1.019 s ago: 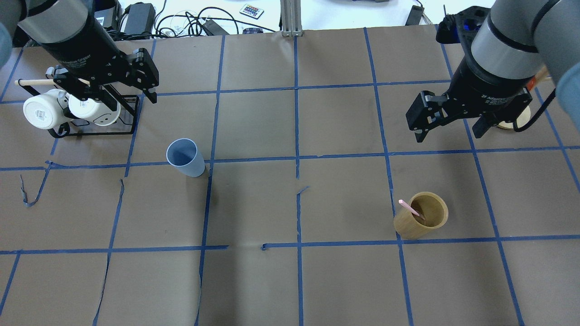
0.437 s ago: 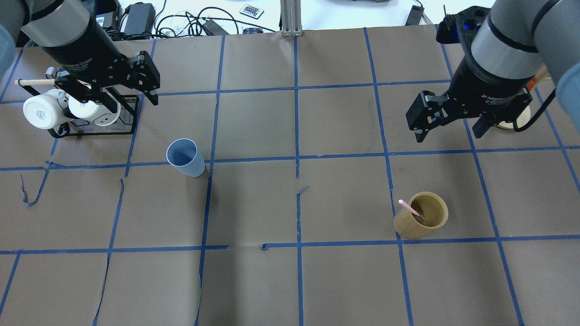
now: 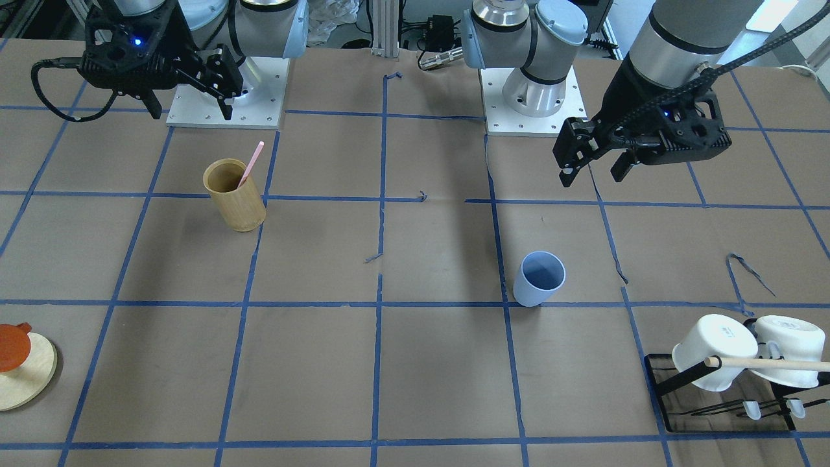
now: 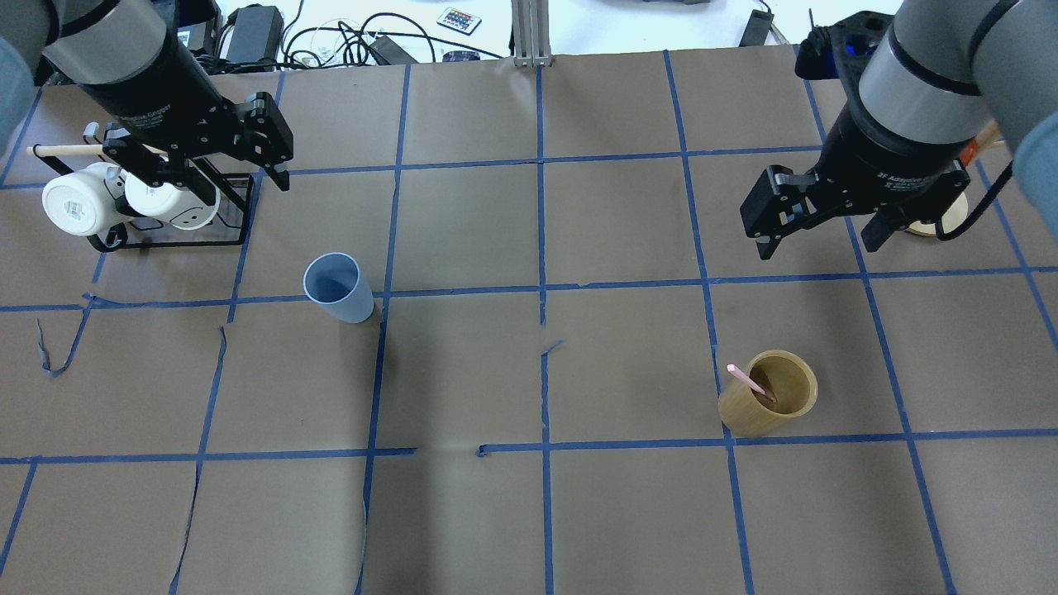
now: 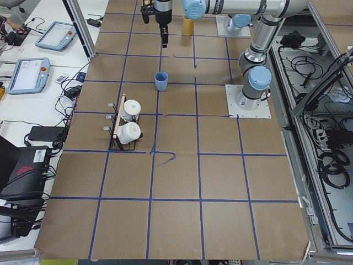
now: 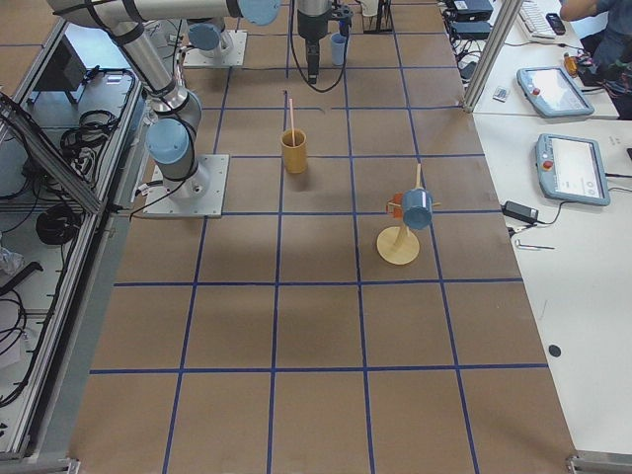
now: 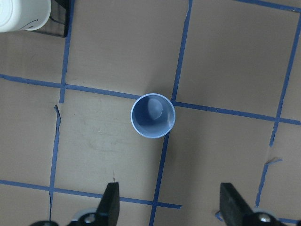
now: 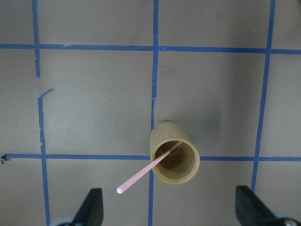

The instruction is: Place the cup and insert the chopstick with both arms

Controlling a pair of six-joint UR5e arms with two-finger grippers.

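Note:
The light blue cup (image 4: 335, 287) stands upright and empty on the table, left of centre; it also shows in the front view (image 3: 539, 279) and straight below in the left wrist view (image 7: 153, 116). My left gripper (image 4: 240, 186) hangs open and empty high above the cup. The pink chopstick (image 4: 746, 379) leans inside a tan bamboo cylinder (image 4: 769, 405) at the right, and shows in the right wrist view (image 8: 146, 171). My right gripper (image 4: 818, 248) hangs open and empty, high above and beyond the cylinder.
A black rack (image 4: 235, 211) with two white mugs (image 4: 74, 207) and a wooden rod stands at the far left. A round wooden stand (image 3: 19, 373) sits at the far right, behind my right gripper. Blue tape lines grid the brown table cover.
My left gripper has barely moved. The right gripper, the cup and the chopstick have not moved.

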